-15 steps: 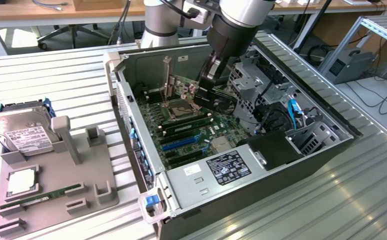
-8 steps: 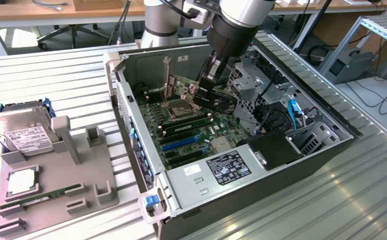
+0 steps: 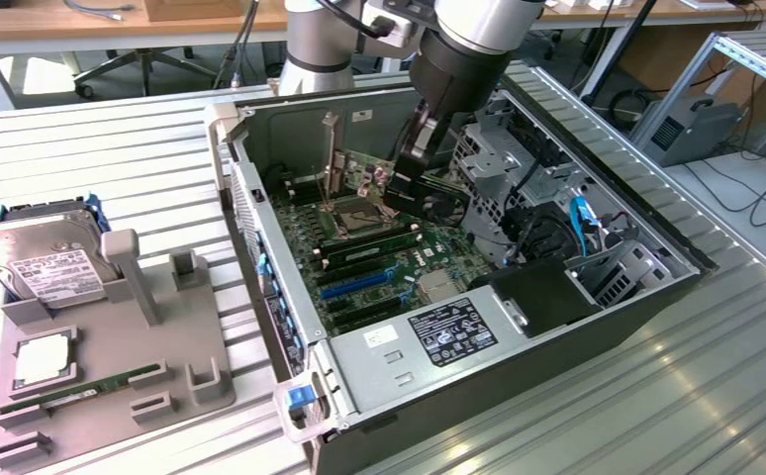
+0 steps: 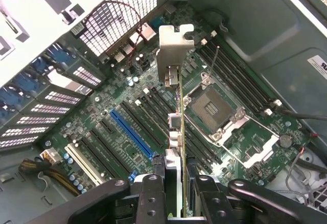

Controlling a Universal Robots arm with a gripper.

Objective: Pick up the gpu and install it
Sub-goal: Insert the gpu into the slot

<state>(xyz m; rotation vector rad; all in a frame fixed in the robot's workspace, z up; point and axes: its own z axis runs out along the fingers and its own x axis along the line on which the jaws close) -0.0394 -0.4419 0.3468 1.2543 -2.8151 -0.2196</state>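
The gpu is held edge-on above the motherboard, the gripper clamped on its edge. It is judged stiff, light and fragile, and best gripped by its edges.

An open computer case lies on its side on the slatted metal desk, motherboard facing up. The arm reaches down into it, and the end effector grips the gpu edge-on above the board, near the processor socket, with its silver bracket toward the case's rear wall. On the exterior view's left, a grey holder carries a hard drive, a processor chip and a green memory stick.
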